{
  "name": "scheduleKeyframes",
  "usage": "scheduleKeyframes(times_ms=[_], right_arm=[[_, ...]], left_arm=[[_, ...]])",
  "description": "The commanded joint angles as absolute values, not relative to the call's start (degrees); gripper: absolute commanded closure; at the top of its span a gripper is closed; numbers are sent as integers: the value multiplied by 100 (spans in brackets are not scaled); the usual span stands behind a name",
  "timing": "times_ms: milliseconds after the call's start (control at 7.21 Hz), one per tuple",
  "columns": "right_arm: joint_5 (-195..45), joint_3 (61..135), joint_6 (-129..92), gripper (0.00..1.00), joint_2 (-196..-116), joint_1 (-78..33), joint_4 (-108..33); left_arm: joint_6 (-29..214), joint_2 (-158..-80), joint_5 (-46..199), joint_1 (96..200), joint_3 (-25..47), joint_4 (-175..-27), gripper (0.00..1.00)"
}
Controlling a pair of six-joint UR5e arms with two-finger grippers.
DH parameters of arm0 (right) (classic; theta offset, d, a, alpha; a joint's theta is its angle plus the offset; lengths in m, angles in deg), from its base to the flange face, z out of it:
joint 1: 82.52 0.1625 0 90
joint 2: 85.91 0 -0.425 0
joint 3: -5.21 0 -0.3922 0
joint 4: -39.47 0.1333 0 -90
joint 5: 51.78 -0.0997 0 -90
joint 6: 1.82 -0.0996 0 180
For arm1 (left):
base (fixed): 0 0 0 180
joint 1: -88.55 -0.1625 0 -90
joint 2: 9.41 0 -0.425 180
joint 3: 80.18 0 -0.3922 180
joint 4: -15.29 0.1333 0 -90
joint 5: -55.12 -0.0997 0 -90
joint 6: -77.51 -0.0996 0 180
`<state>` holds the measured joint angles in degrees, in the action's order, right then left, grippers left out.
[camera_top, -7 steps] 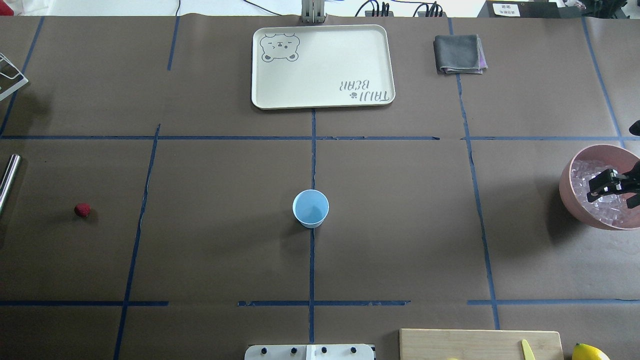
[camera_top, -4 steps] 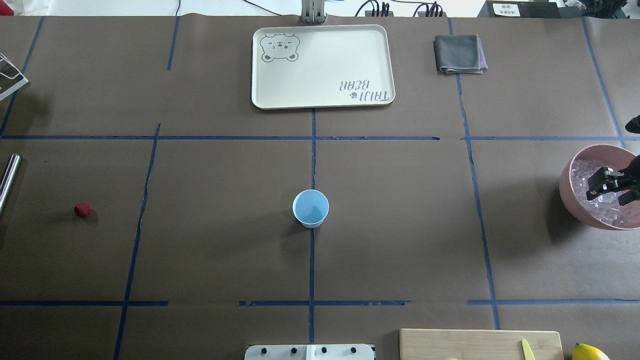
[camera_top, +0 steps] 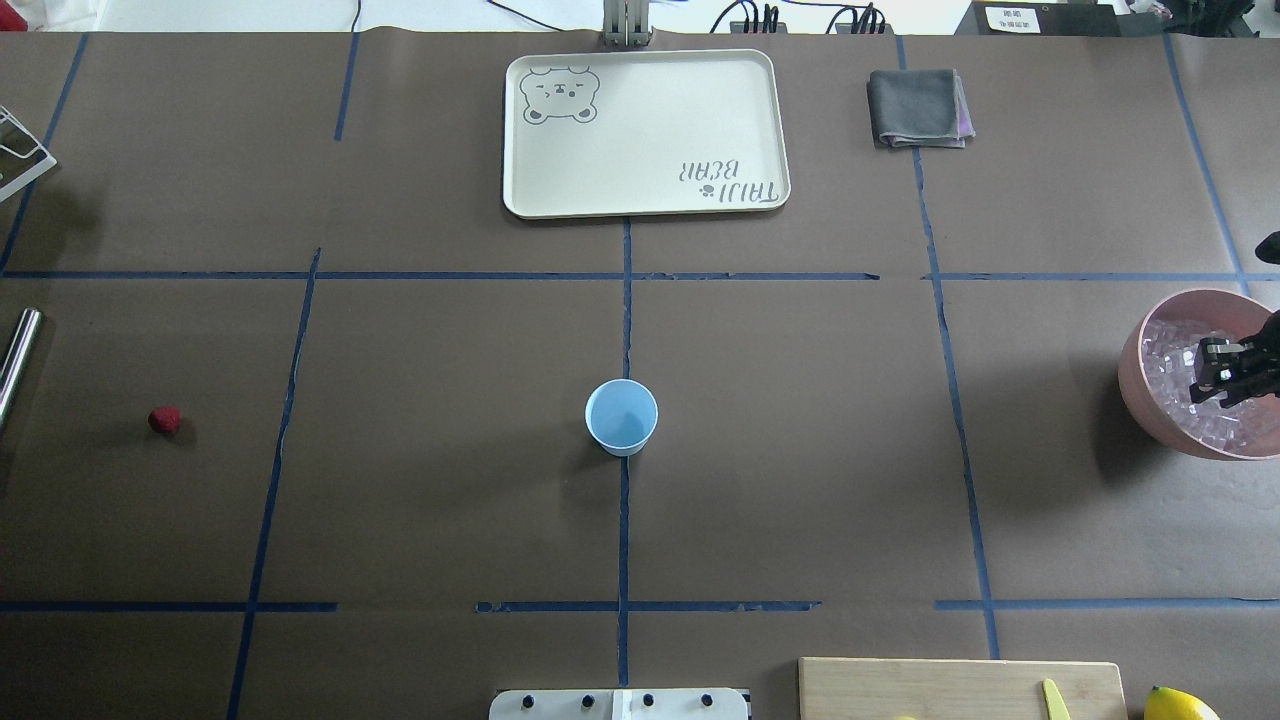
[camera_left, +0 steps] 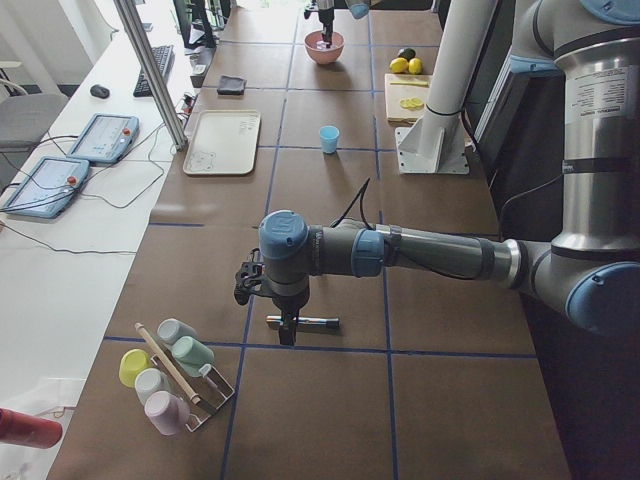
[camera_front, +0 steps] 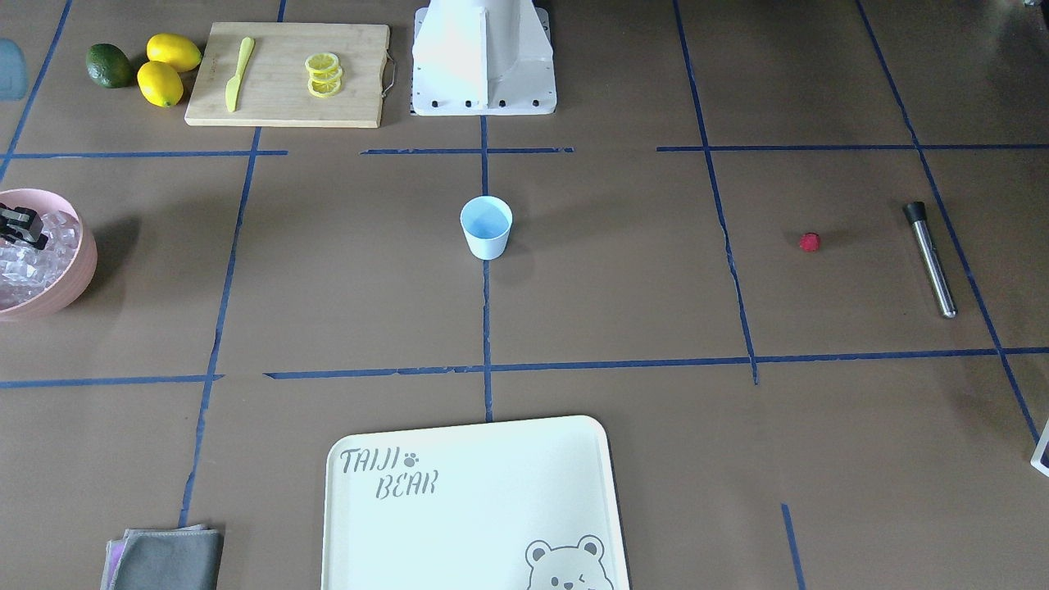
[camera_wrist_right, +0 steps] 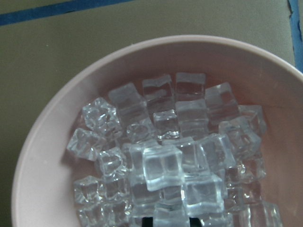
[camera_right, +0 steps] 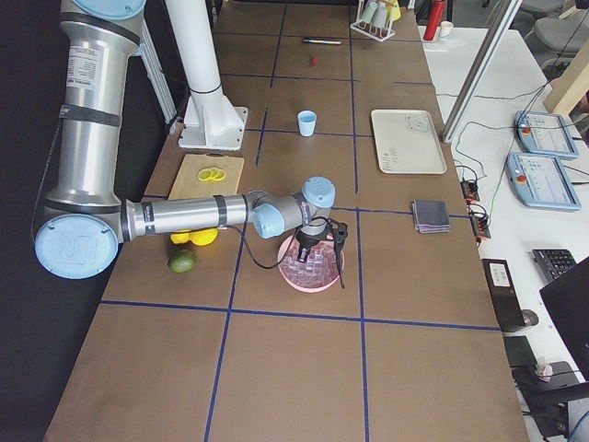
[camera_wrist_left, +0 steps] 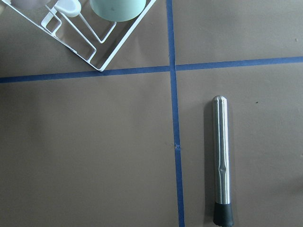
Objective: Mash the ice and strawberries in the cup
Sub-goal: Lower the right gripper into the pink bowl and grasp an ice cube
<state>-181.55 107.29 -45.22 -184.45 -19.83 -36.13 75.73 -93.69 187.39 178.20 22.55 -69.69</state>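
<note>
Overhead exterior view shows a brown-paper table (camera_top: 450, 500) gridded with blue tape (camera_top: 623, 540); a white desk (camera_left: 40, 290) carrying two pendants (camera_left: 105, 135) runs alongside. The pink bowl (camera_top: 1135, 400) at the right edge holds the ice (camera_wrist_right: 189, 113); the right gripper (camera_top: 1222, 372) is inside, jaws narrowly spaced, clamping one cube. The cup (camera_top: 621, 417) stands upright at centre. The left gripper (camera_left: 286, 335) hangs above a steel rod (camera_wrist_left: 220, 156); its opening cannot be determined. The strawberry (camera_top: 165, 420) lies far left.
</note>
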Motion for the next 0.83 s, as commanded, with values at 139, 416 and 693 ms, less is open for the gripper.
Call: scheduleKeyframes(times_ms=[139,416,693], right_arm=[[-18106,11538,-4663,100,-18470,-1880,-3708],[-18238,12269,-5217,100,-18365,-2046,-3665],[-18354,12360,-6362,100,-17316,-2929,-3700]], left_arm=[[7575,-9361,18739,17820,2300,-6970,0],[7558,-9352,18739,17820,2300,-6970,0],[7549,-9352,18748,17811,2300,-6952,0]])
